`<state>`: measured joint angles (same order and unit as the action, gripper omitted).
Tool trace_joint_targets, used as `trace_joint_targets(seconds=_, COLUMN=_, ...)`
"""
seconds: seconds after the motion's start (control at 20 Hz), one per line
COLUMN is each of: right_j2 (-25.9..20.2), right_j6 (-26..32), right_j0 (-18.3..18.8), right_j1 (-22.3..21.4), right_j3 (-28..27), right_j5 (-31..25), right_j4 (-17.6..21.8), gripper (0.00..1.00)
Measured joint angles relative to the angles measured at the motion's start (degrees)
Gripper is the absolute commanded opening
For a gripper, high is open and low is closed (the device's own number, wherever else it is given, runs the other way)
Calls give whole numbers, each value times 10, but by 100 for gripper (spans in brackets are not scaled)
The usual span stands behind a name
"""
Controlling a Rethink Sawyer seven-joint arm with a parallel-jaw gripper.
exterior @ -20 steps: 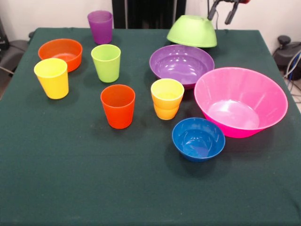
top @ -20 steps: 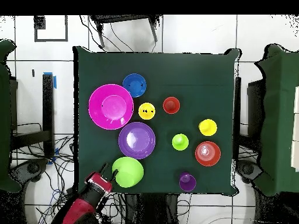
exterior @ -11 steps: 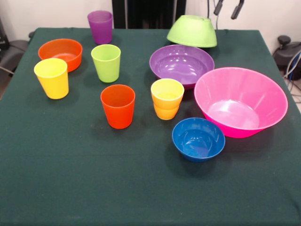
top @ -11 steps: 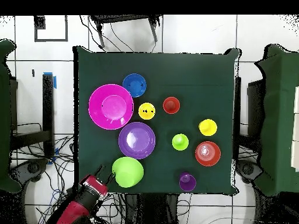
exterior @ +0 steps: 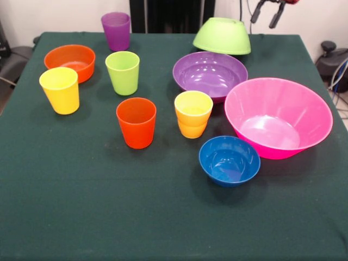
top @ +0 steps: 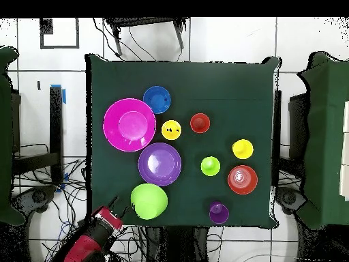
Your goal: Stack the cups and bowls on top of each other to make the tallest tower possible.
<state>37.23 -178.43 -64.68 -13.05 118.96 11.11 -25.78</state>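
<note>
My gripper [exterior: 267,12] [top: 118,207] hangs open and empty over the table's far right corner, apart from the lime green bowl [exterior: 222,36] [top: 149,201], which lies upside down on the cloth. In front of that bowl stand the purple bowl [exterior: 210,74], the big pink bowl [exterior: 277,117] and the small blue bowl [exterior: 229,160]. An orange bowl [exterior: 69,61] sits at the far left. All cups stand upright and single: purple [exterior: 116,31], lime green [exterior: 122,72], yellow [exterior: 60,89], orange-red [exterior: 136,122] and yellow-orange [exterior: 193,113].
A dark green cloth [exterior: 109,206] covers the table. Cables and floor tiles lie around the table [top: 225,68] in the overhead view, and the red arm [top: 85,245] sits off the table's corner.
The gripper has drawn back from the upturned lime green bowl, toward the table's corner. No bowl or cup has moved.
</note>
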Motion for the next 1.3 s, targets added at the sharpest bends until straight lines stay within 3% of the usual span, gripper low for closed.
trace_joint_targets(seconds=0.55, right_j2=-47, right_j6=0, right_j0=-30, right_j1=34, right_j3=-5, right_j5=0, right_j4=-72, gripper=100)
trace_joint_targets(seconds=1.3, right_j2=-99, right_j6=0, right_j0=2, right_j1=52, right_j3=-6, right_j5=1, right_j4=-72, gripper=100)
